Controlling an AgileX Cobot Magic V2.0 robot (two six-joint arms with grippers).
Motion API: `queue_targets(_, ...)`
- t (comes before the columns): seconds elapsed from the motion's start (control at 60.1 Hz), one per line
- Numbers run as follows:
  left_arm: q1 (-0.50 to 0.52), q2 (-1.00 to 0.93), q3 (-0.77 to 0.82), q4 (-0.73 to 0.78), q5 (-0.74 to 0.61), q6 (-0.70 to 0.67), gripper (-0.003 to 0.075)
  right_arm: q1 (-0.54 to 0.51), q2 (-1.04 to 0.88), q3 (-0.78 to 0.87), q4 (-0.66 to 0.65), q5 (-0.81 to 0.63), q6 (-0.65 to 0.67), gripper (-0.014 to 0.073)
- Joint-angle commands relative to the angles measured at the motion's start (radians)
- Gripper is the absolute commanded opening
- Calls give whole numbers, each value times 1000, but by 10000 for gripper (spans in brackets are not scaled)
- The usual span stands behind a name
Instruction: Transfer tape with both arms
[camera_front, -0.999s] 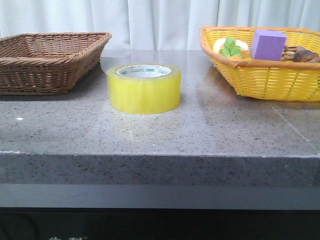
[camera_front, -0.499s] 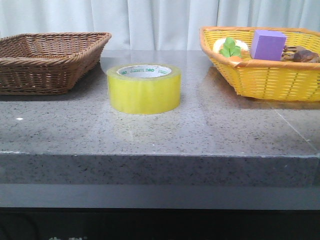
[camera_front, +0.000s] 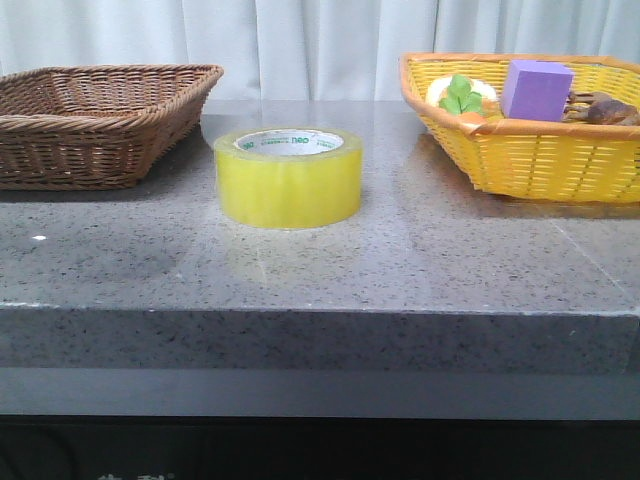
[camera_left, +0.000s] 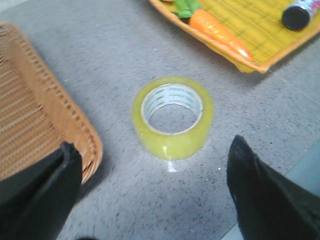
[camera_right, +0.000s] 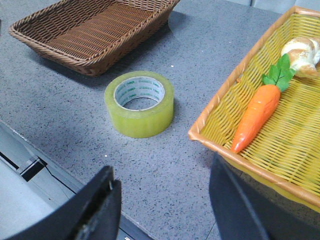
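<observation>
The tape (camera_front: 288, 176) is a thick yellow-green roll lying flat on the grey stone table, between the two baskets. It also shows in the left wrist view as a tape (camera_left: 173, 116) roll with its hole facing up, and in the right wrist view as the tape (camera_right: 139, 103). My left gripper (camera_left: 155, 192) hangs open above the table, short of the roll, holding nothing. My right gripper (camera_right: 162, 202) is open too, above the table's front part, with the roll some way ahead of it. Neither arm appears in the front view.
A brown wicker basket (camera_front: 95, 120) stands at the left. A yellow basket (camera_front: 530, 150) at the right holds a purple block (camera_front: 537, 88), a toy carrot (camera_right: 256, 116) and other small items. The table's front edge (camera_front: 320, 312) runs across below the roll.
</observation>
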Motion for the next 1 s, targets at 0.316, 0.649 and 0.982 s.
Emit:
queue_targets(0.316, -106, 400, -384, -15, 213, 63, 585, -6, -2, -24, 2, -68, -10, 423)
queue_targets(0.649, -108, 637, -538, -57, 286, 63, 585, -6, -2, -24, 2, -68, -10, 423)
queue_targets(0.982, -108, 751, -572, -61, 278, 63, 585, -6, -2, -24, 2, -68, -10, 423)
